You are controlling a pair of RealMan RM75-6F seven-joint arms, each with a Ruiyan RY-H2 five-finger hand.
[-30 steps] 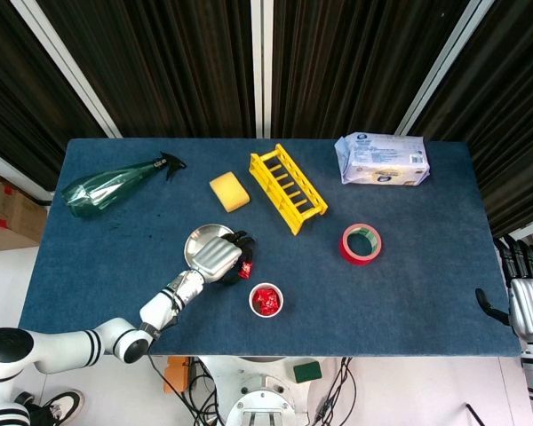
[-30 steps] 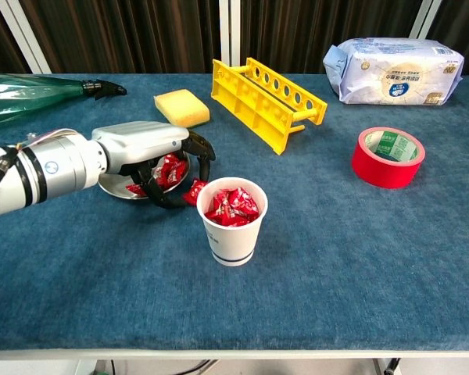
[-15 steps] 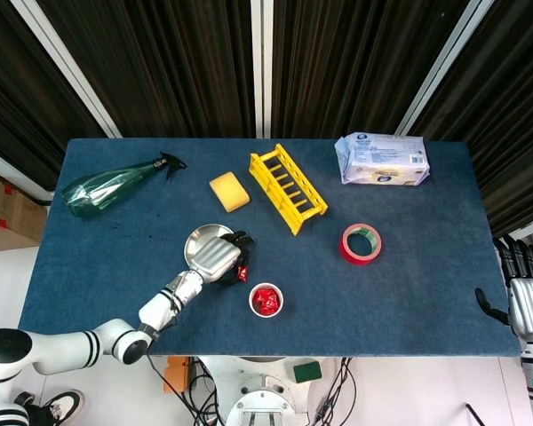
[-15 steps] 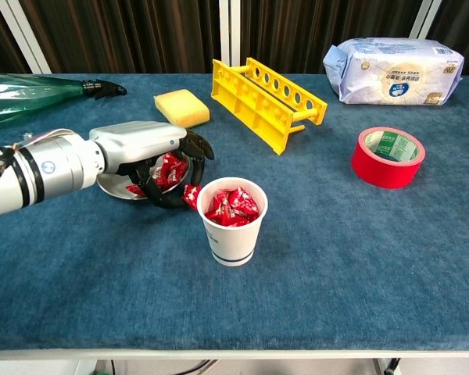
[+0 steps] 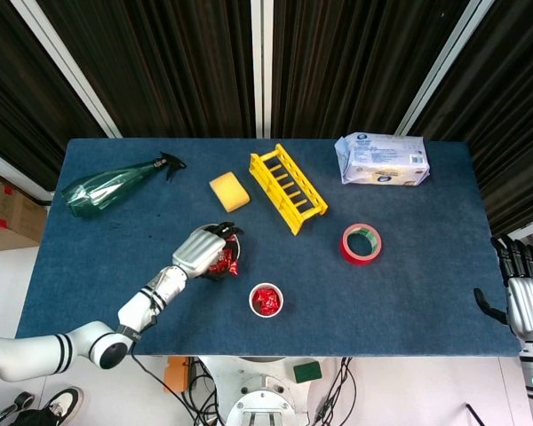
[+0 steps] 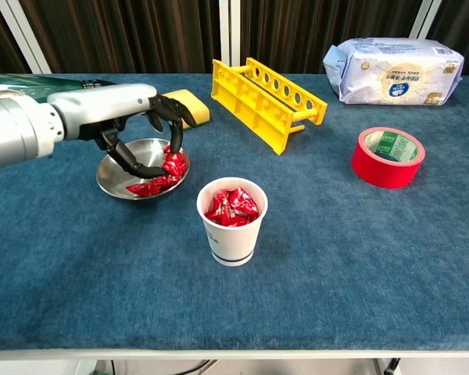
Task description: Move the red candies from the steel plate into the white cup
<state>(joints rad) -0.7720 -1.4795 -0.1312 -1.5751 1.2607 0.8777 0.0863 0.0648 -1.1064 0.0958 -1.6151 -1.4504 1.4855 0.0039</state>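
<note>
Red wrapped candies (image 6: 158, 181) lie in the shallow round steel plate (image 6: 113, 183), heaped on its right side, and more of them fill the white paper cup (image 6: 232, 223) that stands just to the plate's right and nearer the table's front edge. The left hand (image 6: 144, 129) is now raised above the plate, where half a second ago it sat low over the dish with its fingers down among the candies. Its dark fingers (image 6: 174, 125) curl downward, and a candy looks pinched between the thumb and a fingertip at the plate's right rim. In the head view the left hand (image 5: 200, 249) covers most of the plate. The right hand (image 5: 526, 302) rests off the table's right edge as before; whether it is clenched or spread I cannot tell.
</note>
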